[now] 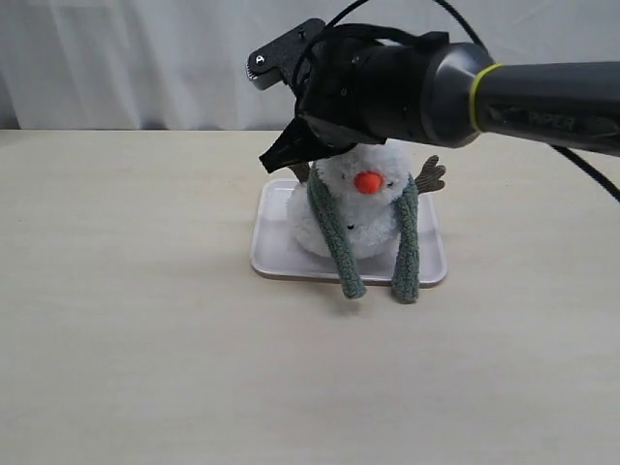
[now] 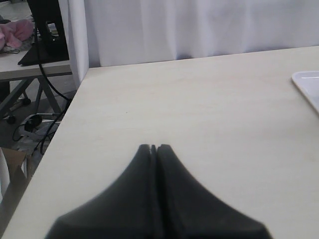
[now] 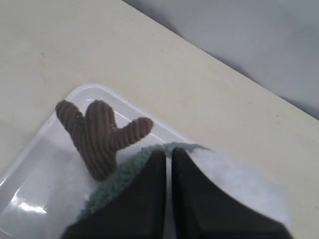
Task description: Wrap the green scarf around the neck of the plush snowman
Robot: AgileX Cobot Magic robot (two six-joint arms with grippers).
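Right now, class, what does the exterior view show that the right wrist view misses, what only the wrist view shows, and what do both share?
Exterior only: the orange nose and both green scarf ends hanging in front. Right wrist only: the forked twig arm beside the shut right gripper, unobstructed. Both: the scarf, plush snowman, white tray, that gripper.

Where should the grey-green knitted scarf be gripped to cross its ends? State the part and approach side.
Grip the grey-green knitted scarf at one tail's rounded tip, probably from the front, the nose side. Both tails hang down the fluffy white plush snowman, and their tips reach past the white rectangular tray's front rim, clear of the plush.
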